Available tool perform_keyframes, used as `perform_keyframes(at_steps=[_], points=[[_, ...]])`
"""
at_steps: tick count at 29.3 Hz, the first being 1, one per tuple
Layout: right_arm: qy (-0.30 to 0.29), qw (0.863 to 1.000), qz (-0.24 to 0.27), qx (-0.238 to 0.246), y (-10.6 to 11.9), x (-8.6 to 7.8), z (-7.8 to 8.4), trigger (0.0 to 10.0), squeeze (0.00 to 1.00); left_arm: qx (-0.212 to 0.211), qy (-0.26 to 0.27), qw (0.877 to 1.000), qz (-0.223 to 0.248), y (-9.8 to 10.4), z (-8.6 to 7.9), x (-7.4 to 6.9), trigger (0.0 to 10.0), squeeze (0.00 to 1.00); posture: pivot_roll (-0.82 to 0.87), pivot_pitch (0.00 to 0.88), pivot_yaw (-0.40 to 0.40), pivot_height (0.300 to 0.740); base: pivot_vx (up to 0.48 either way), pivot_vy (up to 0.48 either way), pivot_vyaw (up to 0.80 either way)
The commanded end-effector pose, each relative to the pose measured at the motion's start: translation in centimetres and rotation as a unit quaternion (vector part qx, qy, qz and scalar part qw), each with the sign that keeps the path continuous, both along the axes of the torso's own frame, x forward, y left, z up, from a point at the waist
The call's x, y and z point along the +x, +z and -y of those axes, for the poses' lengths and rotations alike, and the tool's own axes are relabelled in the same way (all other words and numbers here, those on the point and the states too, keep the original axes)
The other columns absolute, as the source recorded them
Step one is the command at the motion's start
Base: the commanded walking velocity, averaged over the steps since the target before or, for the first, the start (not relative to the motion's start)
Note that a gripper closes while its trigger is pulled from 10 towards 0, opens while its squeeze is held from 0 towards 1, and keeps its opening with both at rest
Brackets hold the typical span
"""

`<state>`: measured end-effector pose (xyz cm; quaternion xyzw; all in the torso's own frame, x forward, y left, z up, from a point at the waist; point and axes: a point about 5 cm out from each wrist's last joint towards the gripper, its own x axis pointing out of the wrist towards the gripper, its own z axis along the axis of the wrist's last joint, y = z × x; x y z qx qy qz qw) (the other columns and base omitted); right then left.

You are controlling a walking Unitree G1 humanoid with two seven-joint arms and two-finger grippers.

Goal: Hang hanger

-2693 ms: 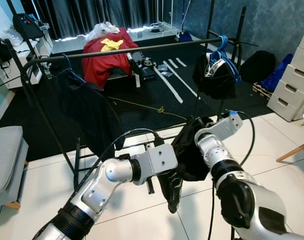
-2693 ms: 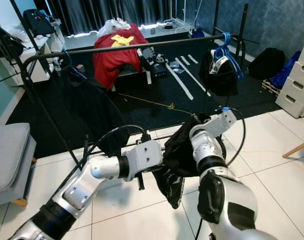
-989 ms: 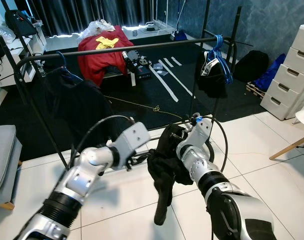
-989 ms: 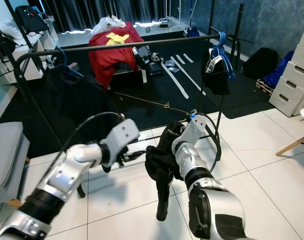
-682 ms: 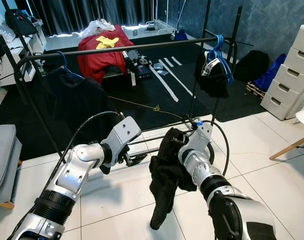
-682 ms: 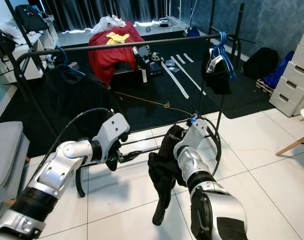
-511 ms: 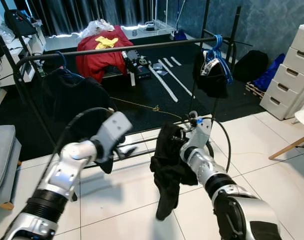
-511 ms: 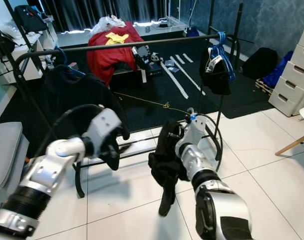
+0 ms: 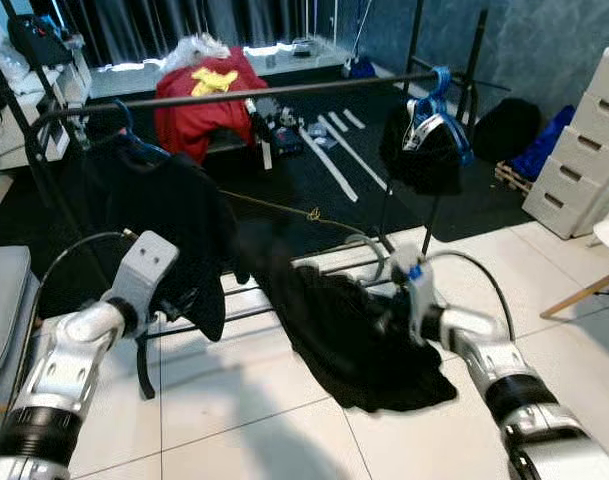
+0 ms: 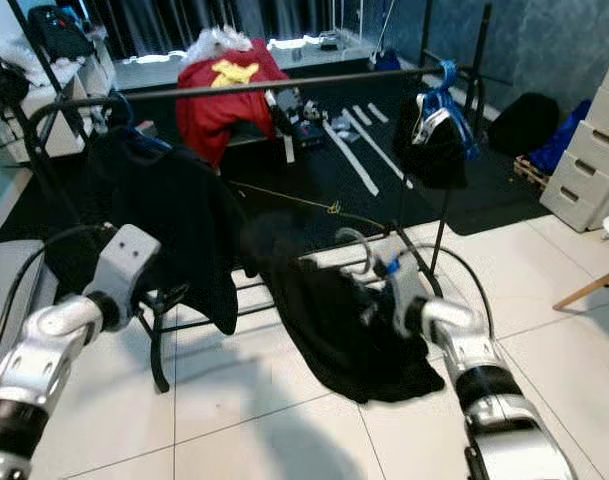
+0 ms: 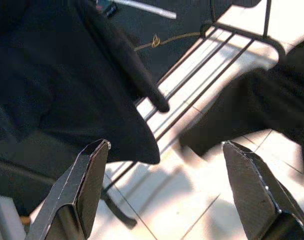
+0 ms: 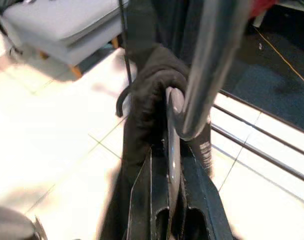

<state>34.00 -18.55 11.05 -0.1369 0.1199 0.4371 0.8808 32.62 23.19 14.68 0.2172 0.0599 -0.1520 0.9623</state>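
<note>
In the lower centre of the frame the right gripper (image 12: pixel 166 200) is clenching its fingers on a grey hanger (image 12: pixel 172 125) carrying a black garment (image 9: pixel 349 335), blurred, in front of the clothes rack (image 9: pixel 234 97). At lower left, the left gripper (image 11: pixel 166 190) is standing released, holding nothing.

A red cloth (image 9: pixel 202 95) lies heaped at the far edge of the black carpet (image 9: pixel 314 185), white strips (image 9: pixel 329 165) beside it; white drawers (image 9: pixel 584 150) stand right.
</note>
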Motion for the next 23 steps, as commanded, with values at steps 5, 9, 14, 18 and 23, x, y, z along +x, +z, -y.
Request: perform_keyframes(at_steps=[5, 9, 14, 18, 23], points=[[0.143, 0.986, 0.053, -0.069, 2.8, -1.6, 1.9, 10.0, 0.00, -0.032, 0.020, 0.999, 0.017, 0.4, -1.7, -0.8, 10.0, 0.00, -0.01, 0.069, 0.035, 0.740, 0.000, 0.000, 0.00], [0.169, 0.981, 0.075, -0.054, 4.8, -2.0, 2.7, 10.0, 0.00, -0.050, -0.033, 0.998, -0.001, 0.1, -0.9, -1.6, 10.0, 0.00, -0.01, 0.074, 0.039, 0.740, 0.000, 0.000, 0.00], [0.205, 0.974, 0.089, -0.030, 7.3, -2.8, 3.0, 10.0, 0.00, -0.059, -0.135, 0.988, -0.048, -1.1, 1.4, -3.4, 10.0, 0.00, -0.01, 0.080, 0.044, 0.740, 0.000, 0.000, 0.00], [0.251, 0.964, 0.087, -0.002, 8.6, -3.7, 2.2, 10.0, 0.00, -0.090, -0.188, 0.976, -0.063, -1.4, 3.3, -3.7, 10.0, 0.00, -0.02, 0.087, 0.046, 0.740, 0.000, 0.000, 0.00], [0.269, 0.958, 0.100, 0.022, 10.5, -3.5, 1.7, 10.0, 0.00, -0.176, -0.205, 0.961, -0.054, -1.3, 4.4, -3.2, 10.0, 1.00, -0.02, 0.090, 0.047, 0.740, 0.000, 0.000, 0.00]])
